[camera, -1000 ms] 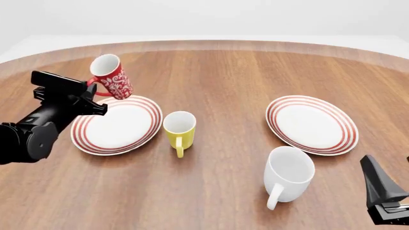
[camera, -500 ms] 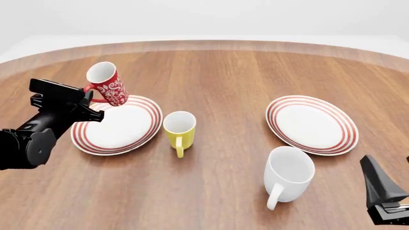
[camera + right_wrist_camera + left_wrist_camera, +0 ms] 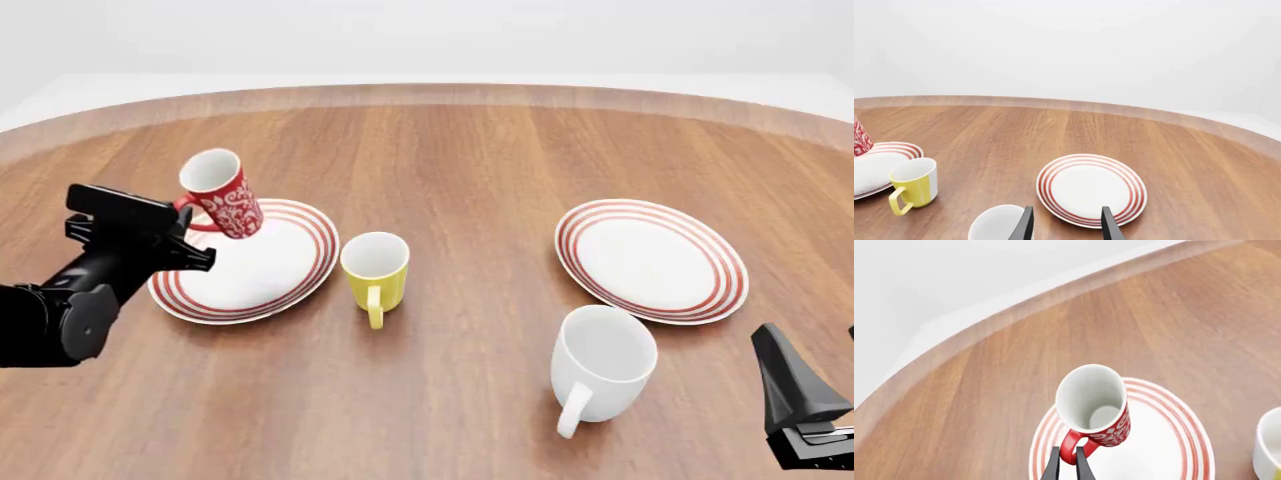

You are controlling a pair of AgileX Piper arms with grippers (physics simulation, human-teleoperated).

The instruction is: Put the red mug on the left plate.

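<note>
Over the table's left side, the red mug (image 3: 223, 207) hangs lower than half a second ago, tilted, its base near the left plate (image 3: 287, 270); lowering appears nearly complete. Left gripper (image 3: 1067, 464) pinches the handle. Mug and ringed plate look glossy ceramic; the table (image 3: 481, 160) is wood-grained. Right gripper (image 3: 1066, 222) stands parted, empty, at the near right corner.

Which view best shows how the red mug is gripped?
The left wrist view: the left gripper pinches the red mug by its handle. The front view shows the mug tilted but the grip small; the right wrist view catches only its edge.
</note>
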